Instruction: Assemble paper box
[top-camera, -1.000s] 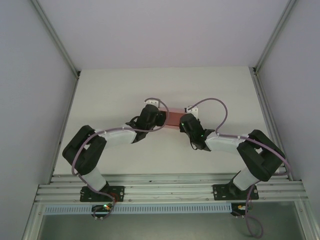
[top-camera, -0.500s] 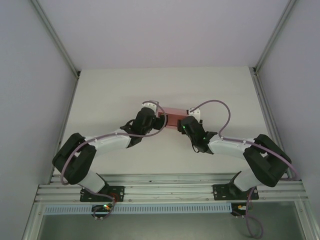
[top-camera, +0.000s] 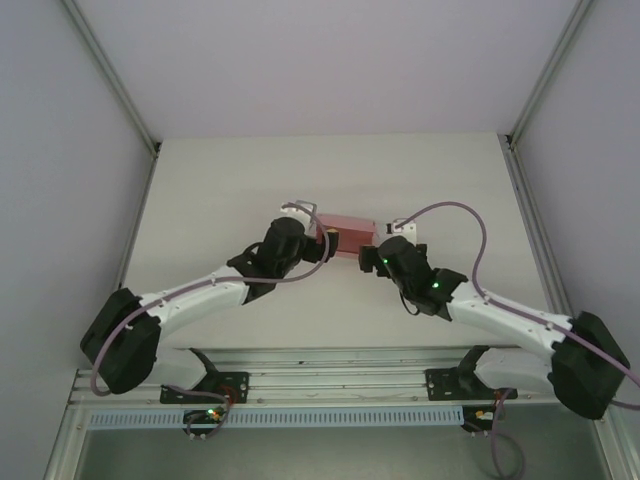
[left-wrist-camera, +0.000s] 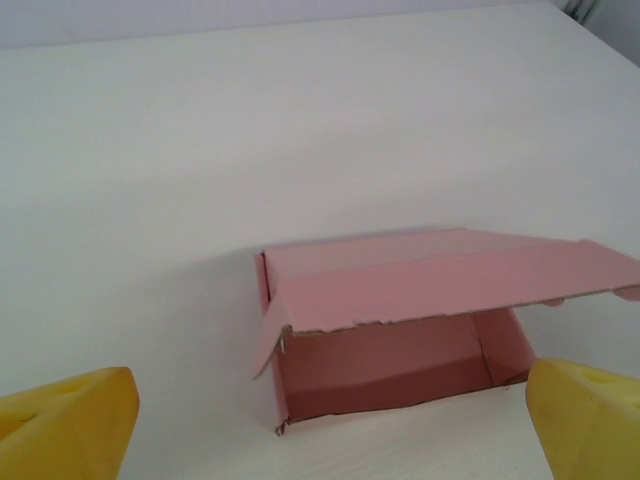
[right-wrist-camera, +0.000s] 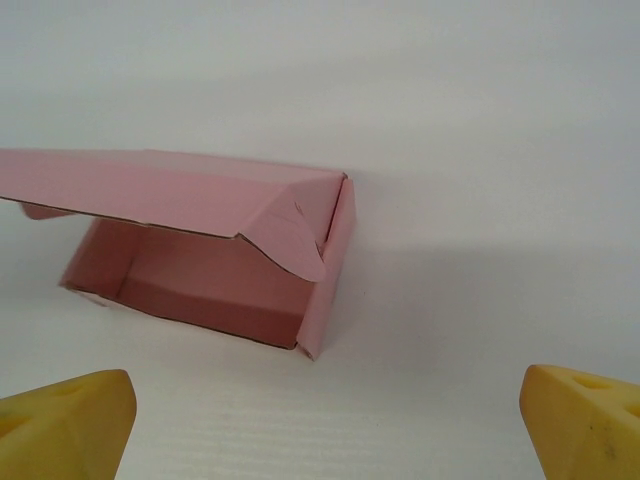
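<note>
The paper box (top-camera: 347, 230) is a small pale pink card box lying on the white table (top-camera: 230, 180) between my two grippers. In the left wrist view the paper box (left-wrist-camera: 400, 330) lies with its open side toward the camera and its lid panel (left-wrist-camera: 440, 285) hanging half raised over the opening. My left gripper (left-wrist-camera: 325, 445) is open, and its yellow fingertips (left-wrist-camera: 65, 425) stand apart just short of the box, holding nothing. My right gripper (right-wrist-camera: 325, 435) is open too, with the paper box (right-wrist-camera: 210, 260) ahead and to its left. Its fingertips (right-wrist-camera: 590, 425) touch nothing.
Grey enclosure walls (top-camera: 60, 200) stand on both sides and behind. An aluminium rail (top-camera: 340, 375) with the arm bases runs along the near edge. Purple cables (top-camera: 470, 235) loop over both arms. Bare table lies beyond the box.
Both grippers have opened, let go of the box and risen a little. Both arms have moved higher and stretched out. The box stays between them.
</note>
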